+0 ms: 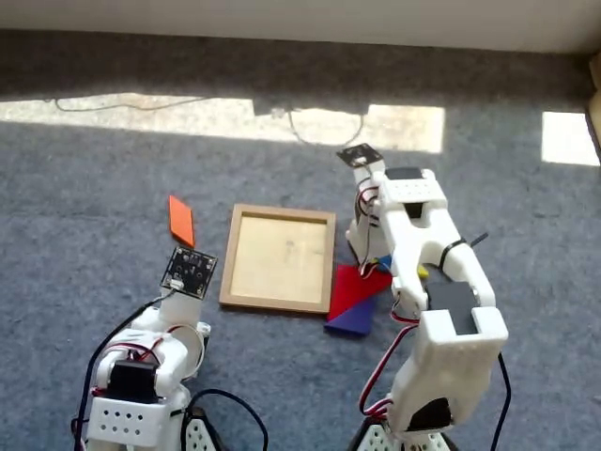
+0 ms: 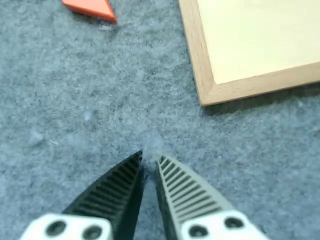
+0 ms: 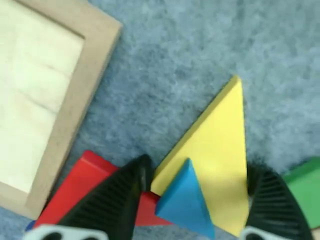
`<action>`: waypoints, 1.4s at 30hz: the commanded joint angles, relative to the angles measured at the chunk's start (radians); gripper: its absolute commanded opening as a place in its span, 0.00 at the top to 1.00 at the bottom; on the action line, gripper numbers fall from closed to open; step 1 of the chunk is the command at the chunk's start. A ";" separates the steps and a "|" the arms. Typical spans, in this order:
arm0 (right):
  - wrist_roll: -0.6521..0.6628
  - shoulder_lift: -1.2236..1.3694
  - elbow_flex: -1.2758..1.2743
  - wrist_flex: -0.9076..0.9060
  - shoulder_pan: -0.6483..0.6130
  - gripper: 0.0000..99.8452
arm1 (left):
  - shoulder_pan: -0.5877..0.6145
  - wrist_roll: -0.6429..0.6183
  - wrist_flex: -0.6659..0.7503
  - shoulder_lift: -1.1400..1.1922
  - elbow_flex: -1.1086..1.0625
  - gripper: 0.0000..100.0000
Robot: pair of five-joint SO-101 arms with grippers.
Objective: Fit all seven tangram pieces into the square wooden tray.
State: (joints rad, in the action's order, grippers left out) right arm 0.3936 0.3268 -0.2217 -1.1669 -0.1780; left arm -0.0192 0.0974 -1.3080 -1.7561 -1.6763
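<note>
the square wooden tray (image 1: pixel 228 258) lies on the grey carpet (image 1: pixel 84 188). at its 10 o'clock sits an orange piece (image 1: pixel 181 221). at 4 o'clock, just beside the rim, a red piece (image 1: pixel 355 287) overlaps a dark blue one (image 1: pixel 352 324). the right arm (image 1: pixel 423 244) covers the rest of that heap. the right pincer (image 3: pixel 200 170) gapes wide astride a yellow triangle (image 3: pixel 220 135) with a small blue triangle (image 3: pixel 185 202) on top, and a green piece (image 3: pixel 306 177) sits beside them. the left pincer (image 2: pixel 150 159), all but closed and holding nothing, hovers off the tray's 8 o'clock corner.
</note>
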 commanded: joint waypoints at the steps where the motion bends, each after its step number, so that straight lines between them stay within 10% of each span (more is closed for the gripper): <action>1: 0.005 -0.030 -0.015 -0.019 0.041 0.70 | -0.013 -0.009 0.002 -0.021 -0.021 0.99; 32: 0.127 -0.030 -0.013 -0.171 0.039 0.62 | -0.013 -0.009 0.002 -0.021 -0.021 0.99; 42: 0.161 -0.031 -0.015 -0.182 0.039 0.74 | -0.013 -0.009 0.002 -0.021 -0.021 0.99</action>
State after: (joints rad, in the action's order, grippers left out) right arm 0.5439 0.3284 -0.2232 -1.3387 -0.1442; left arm -0.0192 0.0974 -1.3080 -1.7561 -1.6763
